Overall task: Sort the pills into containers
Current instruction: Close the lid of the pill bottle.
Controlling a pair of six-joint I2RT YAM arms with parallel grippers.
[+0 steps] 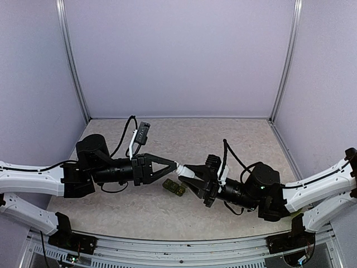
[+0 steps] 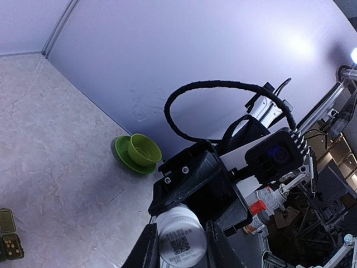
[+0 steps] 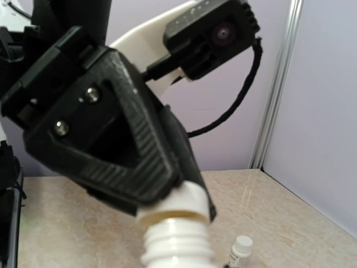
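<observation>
Light: bright, even, diffuse.
Glare: white spots up right of left jaws.
Blur: bottle (image 3: 177, 245) at right jaws, unfocused.

Counter (image 1: 245, 145) marbled beige, matt; bottle (image 2: 179, 239) smooth white plastic; left tool (image 1: 177, 166) ribbed black plastic, matt; green cup (image 2: 140, 151) glossy plastic

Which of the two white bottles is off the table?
The big bottle with the ribbed neck, held between the left gripper and right gripper; the small bottle stands on the table.
</observation>
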